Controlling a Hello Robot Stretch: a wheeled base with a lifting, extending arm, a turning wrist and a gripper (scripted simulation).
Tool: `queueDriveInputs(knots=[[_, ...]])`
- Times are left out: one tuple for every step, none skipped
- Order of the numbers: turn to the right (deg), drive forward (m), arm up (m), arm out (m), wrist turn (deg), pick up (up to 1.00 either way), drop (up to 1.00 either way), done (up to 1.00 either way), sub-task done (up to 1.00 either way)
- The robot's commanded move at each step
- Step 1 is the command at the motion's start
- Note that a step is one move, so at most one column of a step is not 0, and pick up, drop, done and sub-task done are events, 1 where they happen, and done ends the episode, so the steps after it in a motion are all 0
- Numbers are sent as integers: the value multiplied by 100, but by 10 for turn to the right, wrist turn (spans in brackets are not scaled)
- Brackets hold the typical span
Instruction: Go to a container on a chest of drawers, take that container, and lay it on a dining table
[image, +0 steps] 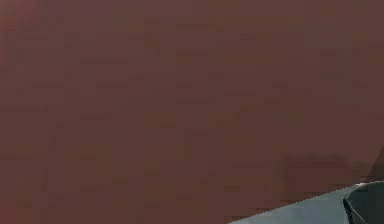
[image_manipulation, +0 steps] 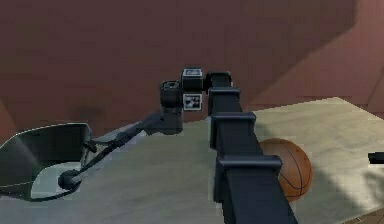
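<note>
We see the pincer reaching out from the arm over a pale wooden top, which we take for the chest of drawers. Its thin fingers run toward a grey container that rests on that top. The relation that matters is simple: the container lies dead ahead of the pincer, on the line of the fingers and right at their tips. The tips seem to end over or inside its hollow, near the rim closest to the pincer's body, but we cannot tell whether they touch it. The container looks broad and shallow, with its mouth up. Its far side runs off the picture, so we cannot judge its long axis. Because it stands on the wood at the pincer's far end, we cannot tell whether the pincer holds anything, nor how its fingers are set. An orange ball lies back behind the pincer's body, beside the arm and well apart from the container, so it should not hinder a lift. Past the pincer rises a red-brown wall. In the forward view a dark curved rim sits on a pale corner, and we judge it to be the same container. We judge the fetch to be at the grasping step. A hold near one rim could let the container tip as it rises.
</note>
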Motion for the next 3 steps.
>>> queueDriveInputs(knots=[[0, 0, 0, 0, -360, 0, 0, 0, 0], [0, 0, 0, -22, 0, 0, 0, 0, 0], [-450, 0, 0, 0, 0, 0, 0, 0, 0]])
